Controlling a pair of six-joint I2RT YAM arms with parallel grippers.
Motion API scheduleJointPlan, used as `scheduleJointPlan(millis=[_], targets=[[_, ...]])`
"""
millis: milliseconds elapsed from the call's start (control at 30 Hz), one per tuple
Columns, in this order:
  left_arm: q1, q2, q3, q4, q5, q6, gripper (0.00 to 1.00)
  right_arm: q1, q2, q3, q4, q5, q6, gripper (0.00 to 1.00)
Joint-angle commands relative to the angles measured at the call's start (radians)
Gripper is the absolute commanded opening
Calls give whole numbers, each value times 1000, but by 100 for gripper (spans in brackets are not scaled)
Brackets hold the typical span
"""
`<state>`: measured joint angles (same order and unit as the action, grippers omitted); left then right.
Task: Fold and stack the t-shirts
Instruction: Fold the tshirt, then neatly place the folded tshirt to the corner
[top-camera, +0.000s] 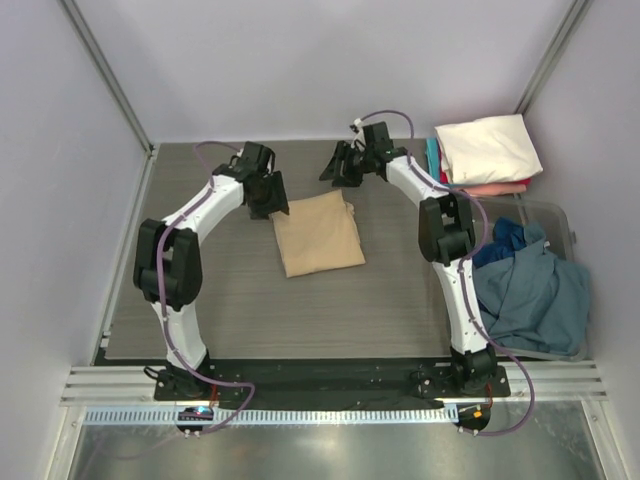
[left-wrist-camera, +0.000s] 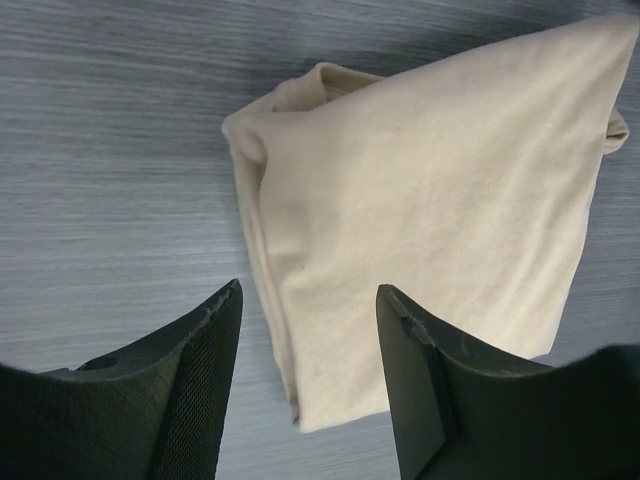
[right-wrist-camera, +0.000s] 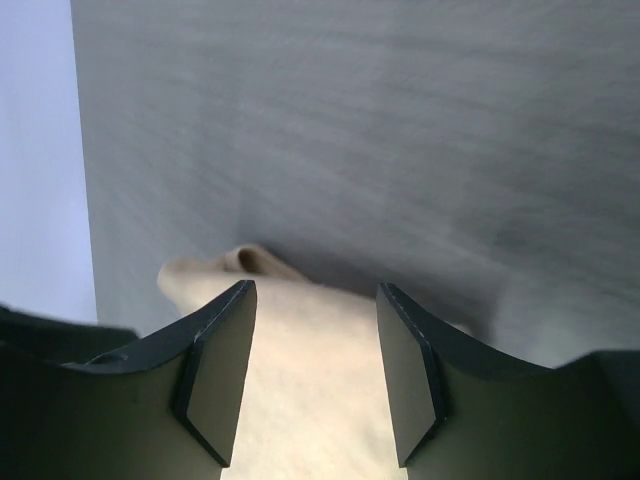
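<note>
A tan t-shirt (top-camera: 317, 233), folded into a compact rectangle, lies flat in the middle of the table. It fills much of the left wrist view (left-wrist-camera: 430, 210) and shows between the fingers in the right wrist view (right-wrist-camera: 310, 400). My left gripper (top-camera: 275, 207) is open and empty, hovering just above the shirt's far left corner. My right gripper (top-camera: 338, 176) is open and empty, above the table just beyond the shirt's far right corner. A stack of folded shirts, cream-white (top-camera: 488, 148) on top with pink and teal below, sits at the back right.
A clear bin (top-camera: 560, 222) at the right edge holds crumpled slate blue and navy shirts (top-camera: 530, 285). Grey walls close the table at the back and sides. A metal rail runs along the near edge by the arm bases.
</note>
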<state>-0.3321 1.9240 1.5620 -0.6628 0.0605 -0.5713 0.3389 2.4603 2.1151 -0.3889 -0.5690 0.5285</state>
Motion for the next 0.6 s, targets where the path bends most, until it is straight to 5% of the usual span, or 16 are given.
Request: scheduleJointPlan(millis=[0,233,567], targets=[[13,-105,-46,-3,-53,11,58,-55,28,103,18,8,64,57],[22,-169,-220,222,16,8,66,-66,-231,-21,16,44,-56,64],[27,-36,-292,379,25,-11,63,-66,-742,-622,102,92,-88,75]])
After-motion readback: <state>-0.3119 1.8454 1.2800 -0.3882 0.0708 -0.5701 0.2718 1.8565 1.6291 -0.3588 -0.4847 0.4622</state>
